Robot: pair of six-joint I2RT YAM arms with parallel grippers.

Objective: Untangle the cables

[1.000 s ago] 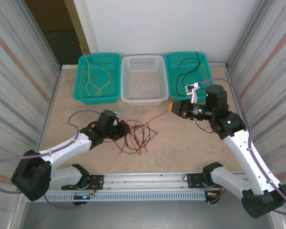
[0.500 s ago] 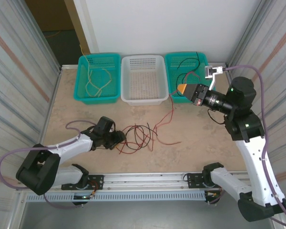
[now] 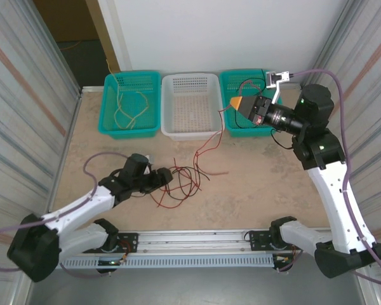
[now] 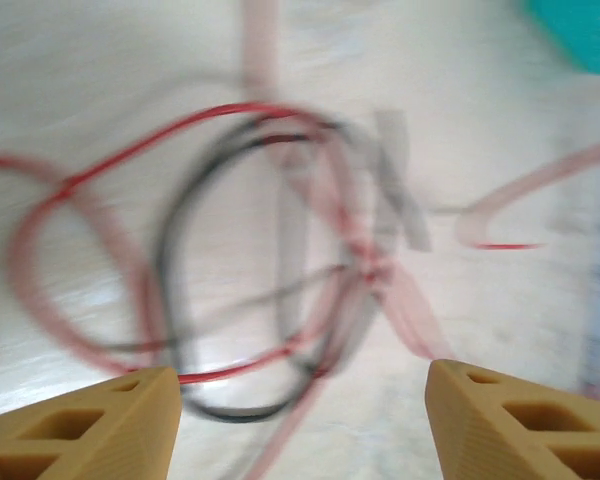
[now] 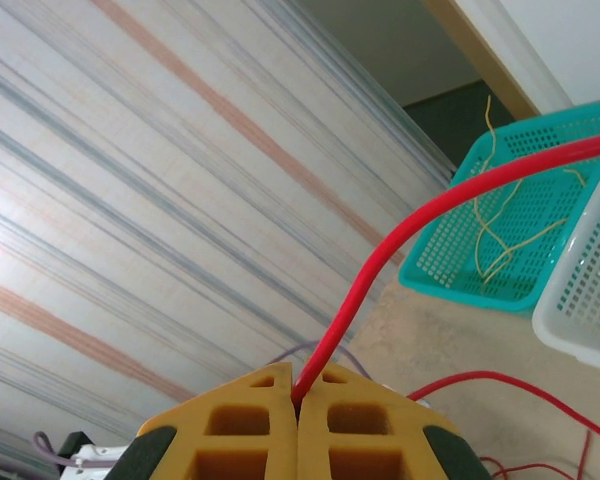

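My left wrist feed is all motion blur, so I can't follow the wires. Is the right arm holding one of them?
Observer: Yes. The right gripper is shut on a red cable.
Operator: Where does that cable run?
Observer: In the top view it drops from the raised gripper, past the front corner of the white basket, down to the tangle on the table.
Operator: Anything sorted already?
Observer: A pale yellow cable lies in the left green basket.
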